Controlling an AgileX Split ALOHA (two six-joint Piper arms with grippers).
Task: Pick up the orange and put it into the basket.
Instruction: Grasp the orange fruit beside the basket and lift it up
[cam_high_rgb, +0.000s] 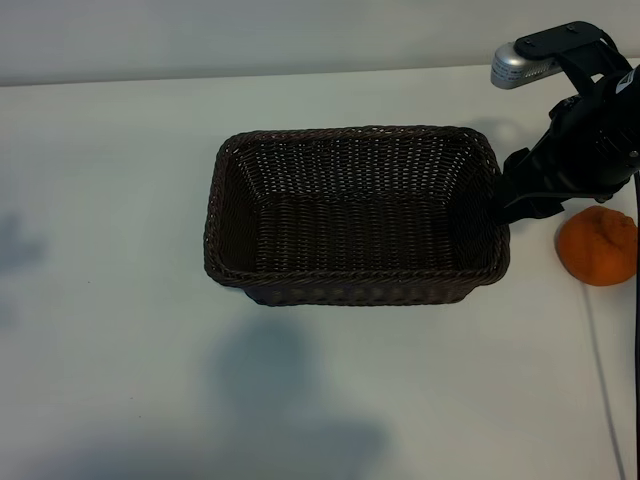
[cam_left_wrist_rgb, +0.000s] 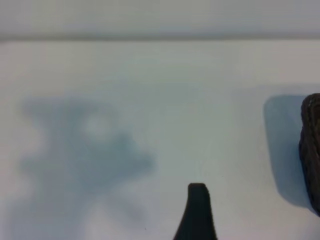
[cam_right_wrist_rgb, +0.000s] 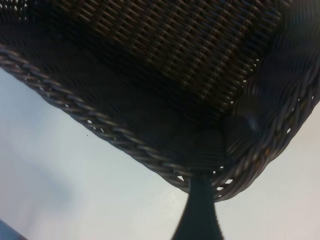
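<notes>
orange (cam_high_rgb: 598, 246) right of basket (cam_high_rgb: 355, 285), on table (cam_high_rgb: 110, 300)

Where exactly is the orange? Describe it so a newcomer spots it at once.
Start from the dark woven basket in the middle of the white table. Look past its right-hand end, beyond the black right gripper at the rim, near the exterior view's right edge. The orange lies there on the bare tabletop, outside the basket: the only round, brightly coloured thing in sight.
</notes>
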